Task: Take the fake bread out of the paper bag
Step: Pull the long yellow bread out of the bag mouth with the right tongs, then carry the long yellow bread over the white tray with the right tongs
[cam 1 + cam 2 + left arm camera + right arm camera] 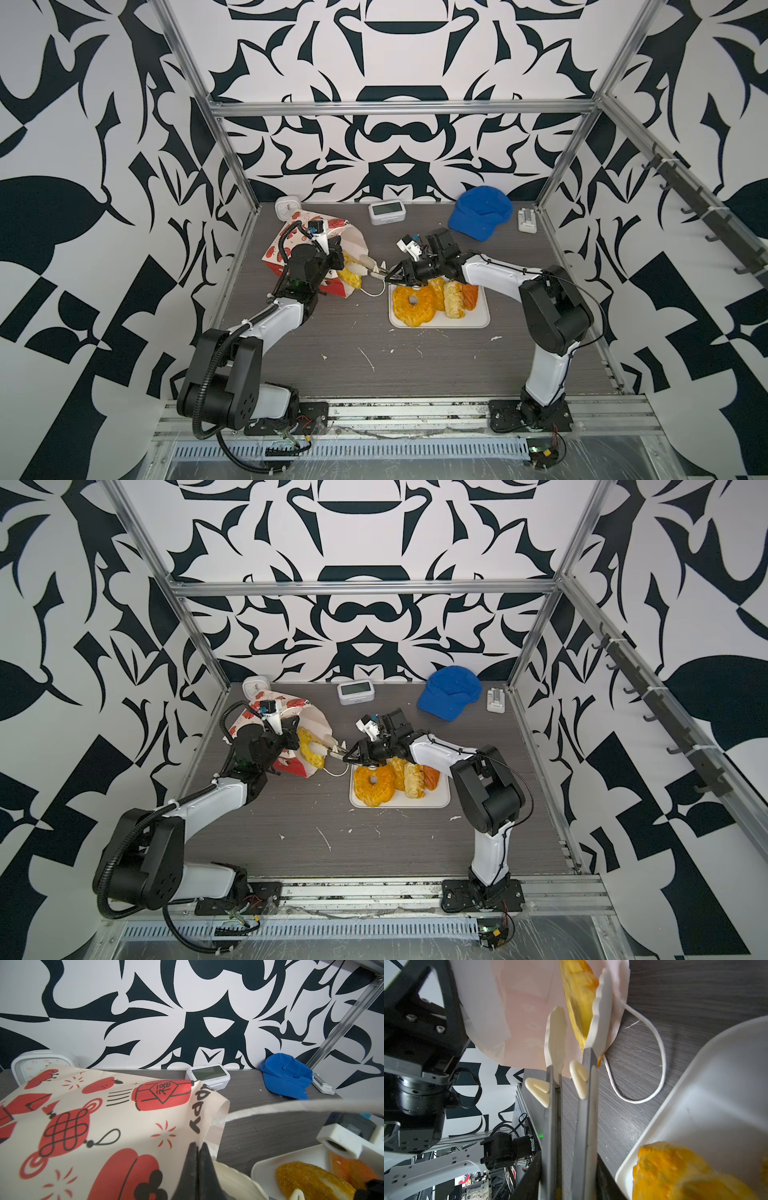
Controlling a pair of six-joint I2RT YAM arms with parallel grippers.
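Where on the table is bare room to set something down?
The front of the table, nearer than the bag and the tray, is wide and bare. A narrow strip between the cap and the tray is bare too, but the right arm hangs over it. Crowded: the gap between bag and tray, where the tongs reach in.

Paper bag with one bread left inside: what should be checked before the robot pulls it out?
1. Bag mouth held open: left gripper pinches the paper bag at its rim. Ok.
2. Tool held: right gripper is clamped on the tongs. Ok.
3. Tong tips on either side of the last pastry: ok.
4. Squeeze firm enough to lift: cannot tell.
5. Snagging: the cord handle loops right beside one tong tip. Cannot tell.
6. Room on the tray: ok, part of it is bare.
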